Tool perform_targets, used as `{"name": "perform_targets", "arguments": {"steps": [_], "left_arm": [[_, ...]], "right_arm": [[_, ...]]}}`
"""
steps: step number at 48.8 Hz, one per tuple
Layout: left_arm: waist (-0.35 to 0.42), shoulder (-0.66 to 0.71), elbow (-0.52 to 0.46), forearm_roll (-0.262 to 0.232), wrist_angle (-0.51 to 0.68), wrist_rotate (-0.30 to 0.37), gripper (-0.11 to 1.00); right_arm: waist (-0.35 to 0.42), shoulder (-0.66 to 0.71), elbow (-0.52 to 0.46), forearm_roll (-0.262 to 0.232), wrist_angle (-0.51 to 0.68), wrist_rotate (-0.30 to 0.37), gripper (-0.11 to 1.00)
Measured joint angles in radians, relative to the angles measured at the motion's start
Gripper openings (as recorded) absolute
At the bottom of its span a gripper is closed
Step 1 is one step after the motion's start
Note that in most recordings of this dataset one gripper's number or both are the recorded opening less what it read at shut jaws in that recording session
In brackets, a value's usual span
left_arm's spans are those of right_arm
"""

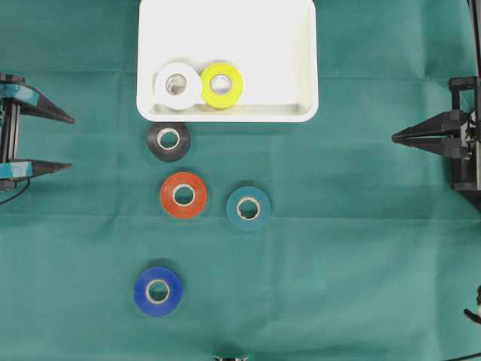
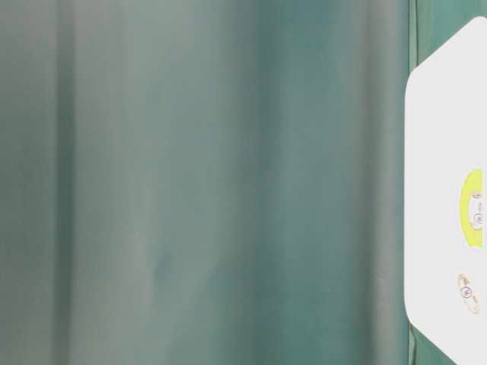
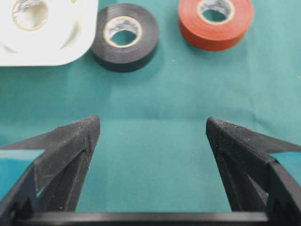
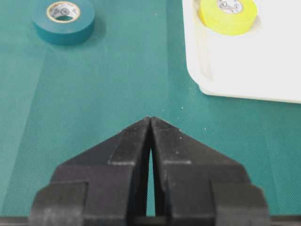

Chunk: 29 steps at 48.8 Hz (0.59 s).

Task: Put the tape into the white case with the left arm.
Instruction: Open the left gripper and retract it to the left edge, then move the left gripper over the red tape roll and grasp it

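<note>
The white case (image 1: 248, 45) lies at the top middle of the green cloth, and a white tape roll (image 1: 177, 86) and a yellow roll (image 1: 222, 85) lie inside it. On the cloth below it sit a black roll (image 1: 168, 140), an orange roll (image 1: 183, 195), a teal roll (image 1: 249, 208) and a blue roll (image 1: 158, 290). My left gripper (image 1: 71, 141) is moving at the left edge, open wide and empty, its teal-banded fingers pointing toward the black roll (image 3: 124, 36). At the right edge my right gripper (image 1: 394, 137) is shut with nothing in it.
The left wrist view shows the case corner (image 3: 70, 52) with the white roll, the black roll and the orange roll (image 3: 215, 22) ahead of the fingers. The right wrist view shows the teal roll (image 4: 63, 20) and the case (image 4: 263, 66) with the yellow roll (image 4: 228, 15).
</note>
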Motion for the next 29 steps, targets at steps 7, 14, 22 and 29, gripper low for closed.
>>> {"name": "perform_targets", "arguments": {"steps": [7, 14, 22, 29], "left_arm": [[-0.044, -0.002, 0.0, 0.0, -0.002, 0.011, 0.96], [-0.089, -0.002, 0.0, 0.0, -0.002, 0.012, 0.92], [-0.1, -0.002, 0.0, 0.0, -0.002, 0.011, 0.9], [-0.1, 0.009, -0.005, 0.0, -0.012, 0.011, 0.9]], "right_arm": [[-0.002, 0.0, -0.002, 0.0, 0.0, 0.0, -0.1], [-0.002, 0.0, -0.002, 0.0, 0.0, 0.0, -0.1], [-0.002, 0.0, -0.002, 0.0, 0.0, 0.0, -0.1], [0.0, 0.0, 0.0, 0.0, 0.0, 0.0, -0.1]]}}
